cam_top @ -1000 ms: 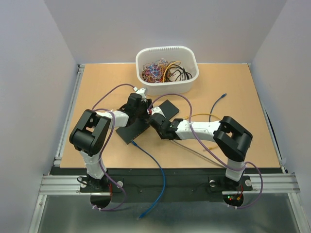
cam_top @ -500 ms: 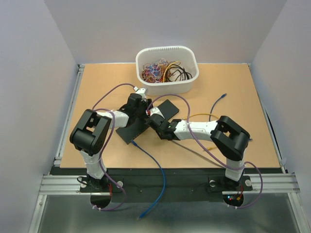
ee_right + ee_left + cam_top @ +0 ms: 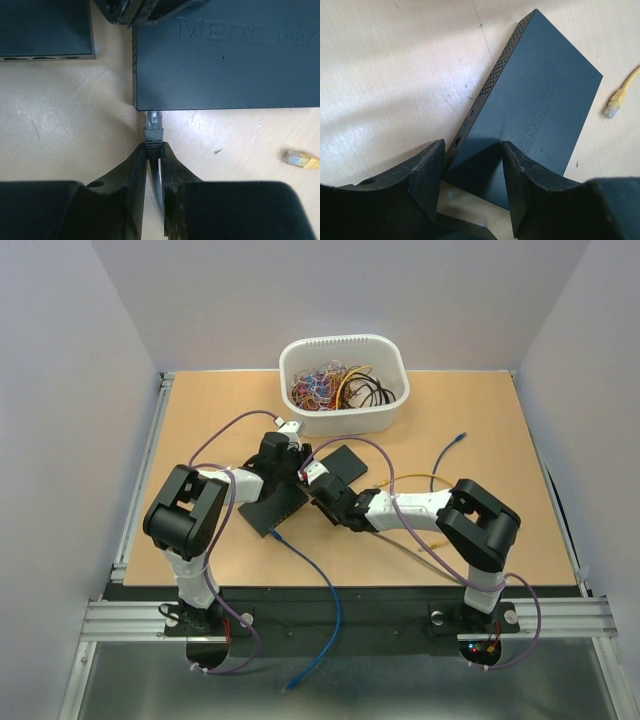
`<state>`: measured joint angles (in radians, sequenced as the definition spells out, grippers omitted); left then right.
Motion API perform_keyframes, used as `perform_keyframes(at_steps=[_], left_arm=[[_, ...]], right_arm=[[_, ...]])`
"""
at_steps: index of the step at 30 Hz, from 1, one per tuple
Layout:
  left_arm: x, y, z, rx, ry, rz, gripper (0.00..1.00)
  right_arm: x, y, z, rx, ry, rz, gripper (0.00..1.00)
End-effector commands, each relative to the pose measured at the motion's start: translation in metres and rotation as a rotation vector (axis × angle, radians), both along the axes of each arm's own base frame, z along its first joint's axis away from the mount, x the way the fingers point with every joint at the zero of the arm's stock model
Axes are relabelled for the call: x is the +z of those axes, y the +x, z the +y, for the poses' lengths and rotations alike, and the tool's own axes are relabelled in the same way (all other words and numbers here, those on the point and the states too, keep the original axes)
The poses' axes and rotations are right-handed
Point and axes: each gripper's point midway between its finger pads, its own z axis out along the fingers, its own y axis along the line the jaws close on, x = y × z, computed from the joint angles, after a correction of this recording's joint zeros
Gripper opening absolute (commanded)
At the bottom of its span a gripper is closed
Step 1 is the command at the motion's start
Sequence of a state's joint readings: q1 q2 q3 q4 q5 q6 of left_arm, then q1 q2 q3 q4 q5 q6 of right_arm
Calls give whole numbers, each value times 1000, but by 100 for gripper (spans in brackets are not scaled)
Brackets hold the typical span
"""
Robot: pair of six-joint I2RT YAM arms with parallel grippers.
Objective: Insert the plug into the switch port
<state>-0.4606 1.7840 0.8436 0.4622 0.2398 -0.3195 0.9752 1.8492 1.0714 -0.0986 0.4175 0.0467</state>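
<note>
A grey plug with a clear tip is pinched in my right gripper, which is shut on it. The clear tip touches the near edge of a black switch marked MERCURY, close to its left corner; the port itself is hidden. In the top view my right gripper sits at this switch. My left gripper is open, its jaws astride the switch's near corner. Whether it touches the switch I cannot tell.
A second black switch lies just left of the grippers. A loose yellow plug lies right of the switch. A blue cable trails off the front edge. A white bin of cables stands at the back.
My right gripper has edged a little towards the switch with the plug in it. The left arm has stayed still.
</note>
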Motion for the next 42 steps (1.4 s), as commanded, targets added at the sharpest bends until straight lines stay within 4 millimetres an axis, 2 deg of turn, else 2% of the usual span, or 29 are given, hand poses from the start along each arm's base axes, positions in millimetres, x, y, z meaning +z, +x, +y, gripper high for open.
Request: perform_keyframes(at_steps=[1, 10, 14, 18, 19, 23, 30, 36, 38, 39, 40, 42], left_arm=[[-27, -56, -21, -164, -26, 171, 58], [-34, -77, -38, -198, -33, 212, 58], [-32, -92, -46, -225, -76, 240, 58], [-35, -112, -50, -234, -87, 274, 58], [-33, -115, -53, -237, -94, 277, 58], [-33, -127, -59, -255, -110, 293, 58], [-34, -148, -70, -289, -148, 322, 58], [-35, -137, -72, -295, -114, 296, 58], [-35, -130, -74, -298, -98, 282, 58], [-36, -126, -74, -295, -92, 279, 58], [-37, -124, -75, -298, -86, 277, 58], [-37, -115, -77, -299, -66, 262, 58]], right_arm=[[49, 40, 43, 66, 225, -162, 0], [45, 60, 45, 25, 240, -161, 0], [53, 60, 55, 51, 285, -159, 1], [71, 67, 71, 88, 332, -175, 1], [83, 73, 77, 86, 352, -194, 0], [94, 82, 87, 97, 381, -210, 0], [94, 95, 92, 75, 399, -214, 0], [84, 78, 85, 66, 436, -150, 1], [71, 63, 77, 74, 431, -105, 0], [76, 62, 78, 77, 447, -105, 1], [68, 56, 73, 77, 441, -84, 0], [70, 45, 74, 87, 460, -63, 0]])
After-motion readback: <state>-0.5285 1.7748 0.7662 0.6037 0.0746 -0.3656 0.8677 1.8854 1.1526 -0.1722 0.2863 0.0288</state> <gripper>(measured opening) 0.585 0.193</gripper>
